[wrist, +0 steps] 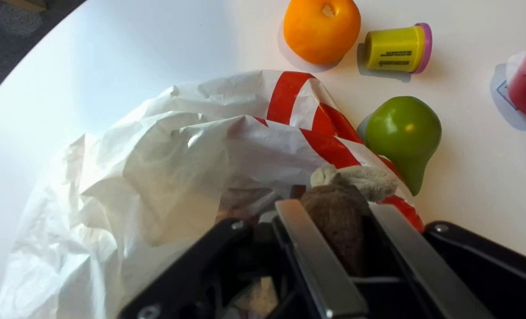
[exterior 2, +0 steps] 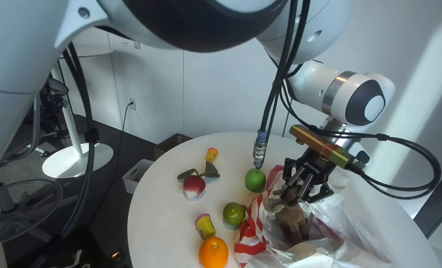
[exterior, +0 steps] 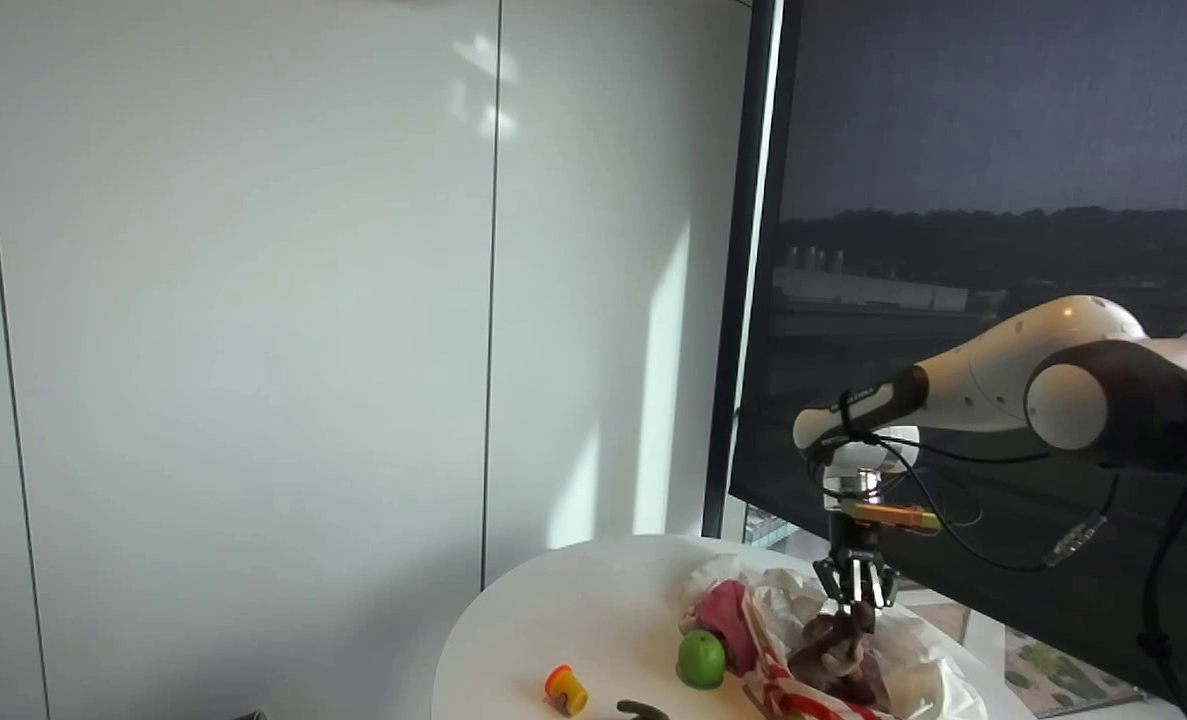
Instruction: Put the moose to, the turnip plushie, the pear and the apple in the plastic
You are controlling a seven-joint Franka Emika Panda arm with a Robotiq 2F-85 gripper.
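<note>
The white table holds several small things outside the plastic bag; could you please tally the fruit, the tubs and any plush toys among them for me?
Fruit: 3 (green apple, green pear, orange)
Tubs: 2 (yellow tub with orange lid, yellow tub with purple lid)
Plush toys: 1 (turnip plushie)
Total: 6

The white plastic bag (wrist: 178, 177) is striped in red, the moose toy (exterior 2: 293, 221) coloured brown with beige antlers (wrist: 371, 180). The turnip plushie (exterior 2: 194, 185) is done in crimson and white, its leaves (exterior 2: 211, 170) dark green. Green is shared by pear (wrist: 404, 128) and apple (exterior 2: 255, 180); a fruit (wrist: 322, 33) is coloured orange. One yellow tub (wrist: 391, 51) is lidded purple, a second tub (exterior 2: 210, 156) orange.
</note>
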